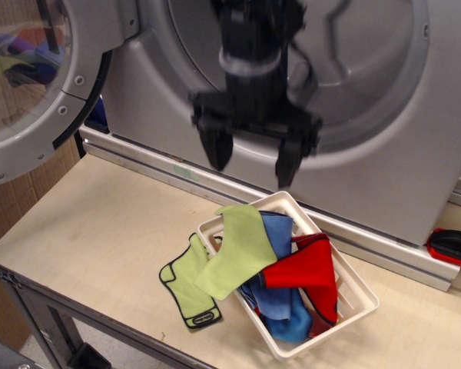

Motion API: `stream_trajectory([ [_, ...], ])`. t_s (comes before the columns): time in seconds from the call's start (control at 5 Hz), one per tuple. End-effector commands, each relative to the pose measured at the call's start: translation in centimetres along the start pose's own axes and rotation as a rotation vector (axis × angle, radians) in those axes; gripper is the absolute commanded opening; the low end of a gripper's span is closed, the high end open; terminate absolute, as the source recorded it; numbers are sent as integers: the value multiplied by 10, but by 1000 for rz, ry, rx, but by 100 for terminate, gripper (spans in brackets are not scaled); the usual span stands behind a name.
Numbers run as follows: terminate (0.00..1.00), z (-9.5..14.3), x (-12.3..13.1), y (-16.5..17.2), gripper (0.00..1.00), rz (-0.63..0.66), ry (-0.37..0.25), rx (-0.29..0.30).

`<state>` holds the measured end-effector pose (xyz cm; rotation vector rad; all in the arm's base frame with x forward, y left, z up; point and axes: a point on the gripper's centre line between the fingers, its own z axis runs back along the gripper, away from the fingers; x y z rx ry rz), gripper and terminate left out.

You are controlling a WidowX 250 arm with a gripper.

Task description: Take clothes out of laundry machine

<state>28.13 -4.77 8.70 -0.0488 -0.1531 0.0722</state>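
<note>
The lime-green cloth (237, 250) lies draped over the left rim of the white basket (352, 314), partly hanging onto the table. My gripper (253, 160) is open and empty, raised well above the basket, in front of the drum opening of the silver-grey laundry machine (384, 100). Its two black fingers (215, 146) point down and stand wide apart. The machine's round door (38, 84) with clear window is swung open at the left.
The basket also holds a red cloth (307, 273) and a blue cloth (280, 311). A flat green sock-shaped piece with black edging (183, 286) lies on the wooden table (92, 231) left of the basket. A red-and-black object (453, 247) sits at the right edge.
</note>
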Motion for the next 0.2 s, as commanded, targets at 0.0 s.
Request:
stream_trajectory([
  [0.0, 100, 23, 8, -3, 100, -2, -55, -11],
])
